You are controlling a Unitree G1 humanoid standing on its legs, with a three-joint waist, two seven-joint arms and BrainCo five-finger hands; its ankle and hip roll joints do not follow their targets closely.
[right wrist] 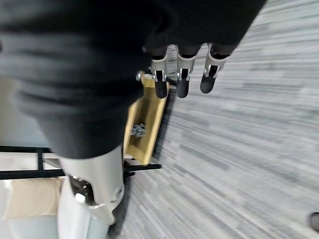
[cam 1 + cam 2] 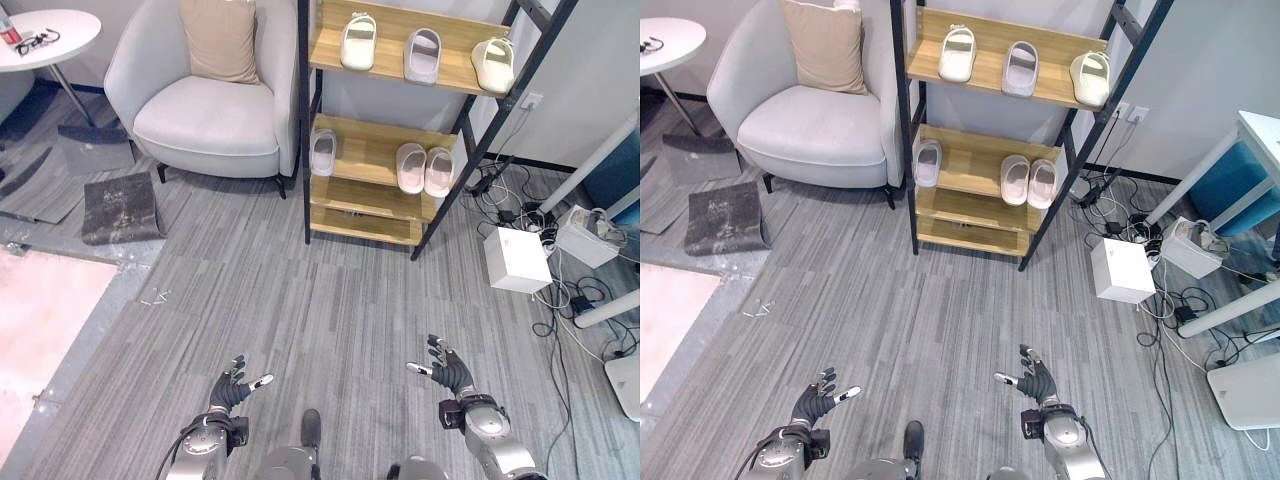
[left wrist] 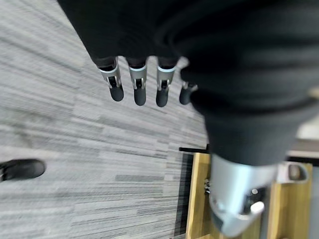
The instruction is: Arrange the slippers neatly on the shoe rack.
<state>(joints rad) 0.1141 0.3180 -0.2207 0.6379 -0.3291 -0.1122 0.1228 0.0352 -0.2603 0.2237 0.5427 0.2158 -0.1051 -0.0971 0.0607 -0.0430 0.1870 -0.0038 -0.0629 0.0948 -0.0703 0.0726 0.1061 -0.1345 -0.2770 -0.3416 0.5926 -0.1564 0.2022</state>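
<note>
Grey carpet [image 2: 300, 300] fronts the shoe rack [image 2: 400, 130], its slippers [image 2: 425, 170] at twelve o'clock. Left hand [image 2: 232, 388] and right hand [image 2: 447, 368] hover well apart from them, fingers spread, empty.

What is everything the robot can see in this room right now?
Slippers: six, pale white to lilac; three on the top shelf, three on the middle shelf, two of those side by side.
Shoe rack: one, wooden shelves in a black frame, against the wall; the bottom shelf holds no slippers.
Armchair: one, light grey, left of the rack.
Cushion: one, beige, on the armchair.
Round table: one, white, far left, with small items on it.
Mats: dark grey, on the floor by the armchair.
White boxes: two, on the floor right of the rack, among cables.
Left hand: fingers straight, holding nothing, high over the floor.
Right hand: the same, on the right.
</note>
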